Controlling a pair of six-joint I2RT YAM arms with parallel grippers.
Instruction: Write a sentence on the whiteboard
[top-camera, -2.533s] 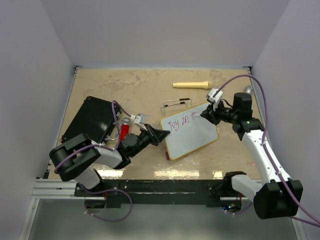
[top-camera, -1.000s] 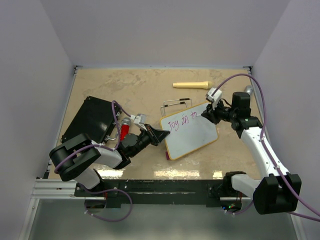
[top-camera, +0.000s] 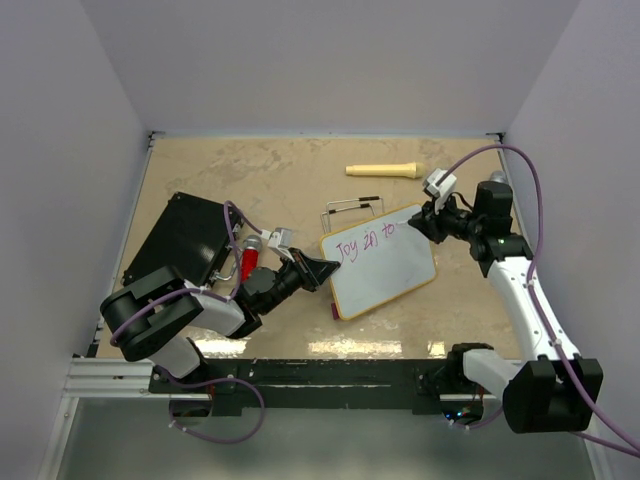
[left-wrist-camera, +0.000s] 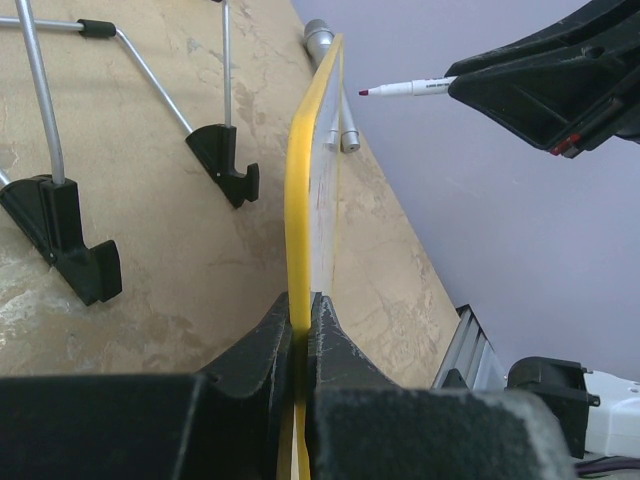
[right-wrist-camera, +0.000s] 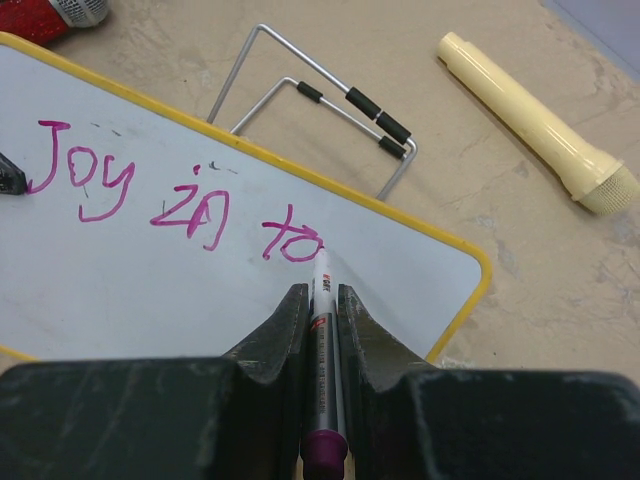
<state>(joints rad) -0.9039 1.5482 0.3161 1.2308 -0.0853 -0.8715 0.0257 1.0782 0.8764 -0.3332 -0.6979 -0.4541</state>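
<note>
Sentence (right-wrist-camera: 190, 215): "Joy in to" (rest pending). Right gripper (right-wrist-camera: 322, 295) clamps marker (right-wrist-camera: 324, 340) at two o'clock on whiteboard (right-wrist-camera: 150, 290); left gripper (left-wrist-camera: 302, 305) pinches its edge.

Three camera views of one tabletop (top-camera: 250, 170): one overhead, two mounted on the wrists.

The top view looks down from above and behind the arm bases, far enough back to take in the whole tabletop and both arms. The left wrist view sits very close, sighting along its own jaws and the yellow edge of the whiteboard (left-wrist-camera: 298, 200) toward the marker (left-wrist-camera: 410, 87) opposite. The right wrist view looks down over its jaws onto the board's written face. All three share the whiteboard and the wire stand (left-wrist-camera: 62, 235).
</note>
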